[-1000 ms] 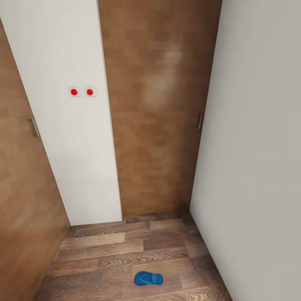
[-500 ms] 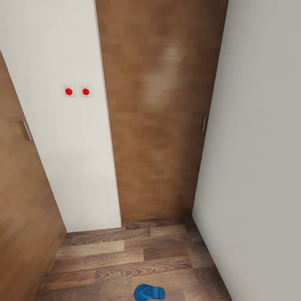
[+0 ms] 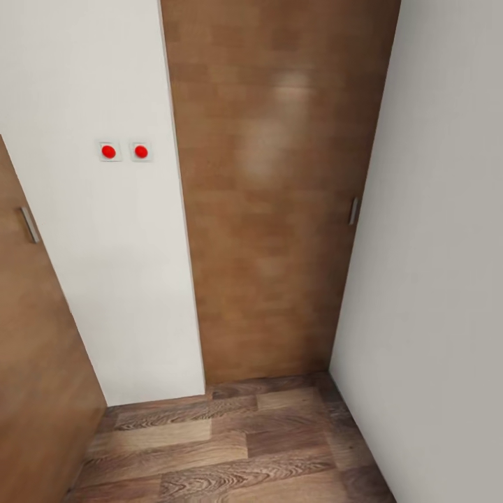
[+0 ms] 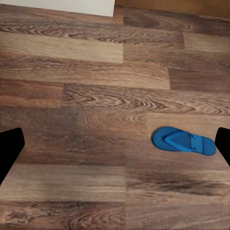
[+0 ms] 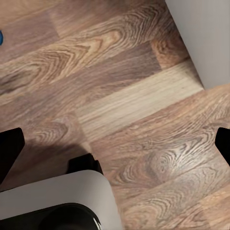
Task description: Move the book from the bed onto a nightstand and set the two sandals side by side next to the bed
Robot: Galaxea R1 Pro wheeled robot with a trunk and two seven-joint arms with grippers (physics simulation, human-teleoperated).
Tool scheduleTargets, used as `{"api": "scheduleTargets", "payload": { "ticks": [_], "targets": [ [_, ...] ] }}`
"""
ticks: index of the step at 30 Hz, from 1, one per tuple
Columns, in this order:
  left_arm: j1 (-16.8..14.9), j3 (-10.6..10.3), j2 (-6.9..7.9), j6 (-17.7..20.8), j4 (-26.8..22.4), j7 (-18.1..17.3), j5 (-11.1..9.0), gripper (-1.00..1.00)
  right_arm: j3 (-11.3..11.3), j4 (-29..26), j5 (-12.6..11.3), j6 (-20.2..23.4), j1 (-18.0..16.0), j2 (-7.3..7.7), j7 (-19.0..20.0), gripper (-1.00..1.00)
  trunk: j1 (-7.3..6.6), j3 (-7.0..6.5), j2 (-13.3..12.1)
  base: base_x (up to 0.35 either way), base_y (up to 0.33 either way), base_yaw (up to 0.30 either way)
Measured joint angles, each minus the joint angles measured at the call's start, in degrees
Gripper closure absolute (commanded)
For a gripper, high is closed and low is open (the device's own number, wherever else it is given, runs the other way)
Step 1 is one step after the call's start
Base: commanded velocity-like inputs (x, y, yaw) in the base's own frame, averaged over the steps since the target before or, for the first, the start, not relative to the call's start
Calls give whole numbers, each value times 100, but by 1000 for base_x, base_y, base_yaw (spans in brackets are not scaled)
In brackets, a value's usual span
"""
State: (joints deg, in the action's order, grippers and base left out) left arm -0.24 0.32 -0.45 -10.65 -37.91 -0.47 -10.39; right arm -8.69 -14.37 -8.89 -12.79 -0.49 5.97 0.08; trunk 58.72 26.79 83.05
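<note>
The left gripper shows in the left wrist view as two black fingertips cut off at opposite edges of the picture, spread wide with nothing between them but floor. The right gripper looks the same in the right wrist view: two dark tips at the far edges, wide apart and empty. Most of each finger is out of frame, so their shape cannot be made out.

Below the left gripper, one bright-blue sandal lies flat on the wood-plank floor, sole down, its thong straps forming a V toward the rounded toe. It sits nearer one fingertip than the other and touches neither. The planks are matte brown with strong swirling grain, in lighter and darker boards.

In the right wrist view a rounded pale-grey body with a dark glossy lower part is cut off at the picture's edge; it seems to be part of the robot. A tiny blue sliver at that picture's border is too small to identify.

Farther off, in the head view, the floor meets a smooth white wall panel bearing two red round buttons on small pale plates. Beside it stands a brown wood-veneer door with a soft sheen and a slim metal handle close beside the plain grey-white wall on the right. Another brown panel with a handle is cropped at the left.
</note>
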Motion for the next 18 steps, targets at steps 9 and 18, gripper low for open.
{"api": "scheduleTargets", "payload": {
  "ticks": [9, 18],
  "targets": [
    [-1, 0, 2, -1, 2, 0, 2, -100, -3, -1, 3, 0, 1, 0, 0, -100, 1, 0, 0, 20, 36, -183],
    [-1, 0, 2, -1, 2, 0, 2, -100, -3, -2, 4, 0, 1, 0, 0, -100, 1, 0, 0, 1, 1, -194]
  ]
}}
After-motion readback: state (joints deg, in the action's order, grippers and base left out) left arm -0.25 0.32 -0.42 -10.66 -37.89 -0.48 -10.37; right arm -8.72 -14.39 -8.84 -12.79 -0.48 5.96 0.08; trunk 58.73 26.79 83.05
